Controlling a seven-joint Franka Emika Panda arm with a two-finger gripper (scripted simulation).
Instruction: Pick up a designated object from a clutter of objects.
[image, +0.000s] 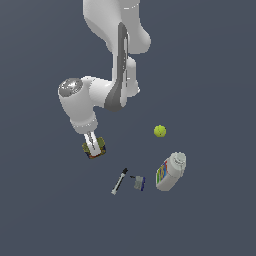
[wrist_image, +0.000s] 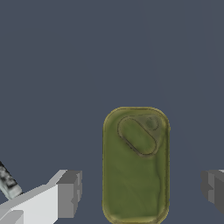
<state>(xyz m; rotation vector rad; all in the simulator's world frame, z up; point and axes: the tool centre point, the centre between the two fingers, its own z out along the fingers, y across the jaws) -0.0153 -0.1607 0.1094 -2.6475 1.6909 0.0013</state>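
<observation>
The olive-green tin (image: 98, 151) sits on the dark floor at the exterior view's left, apart from the other objects. A bit of its red, blue and yellow label shows at its lower side. My gripper (image: 93, 145) is over it. In the wrist view the tin's (wrist_image: 135, 175) olive lid lies between my two grey fingers (wrist_image: 70, 192), with a gap on each side. The gripper (wrist_image: 141, 189) is open and still above the tin, not yet around it.
A yellow-green ball (image: 159, 131) lies to the exterior view's right. A white bottle (image: 170, 171) with a colourful label stands upright below the ball. A black-and-white marker pen (image: 119, 181) and a small grey-blue block (image: 138, 182) lie between tin and bottle.
</observation>
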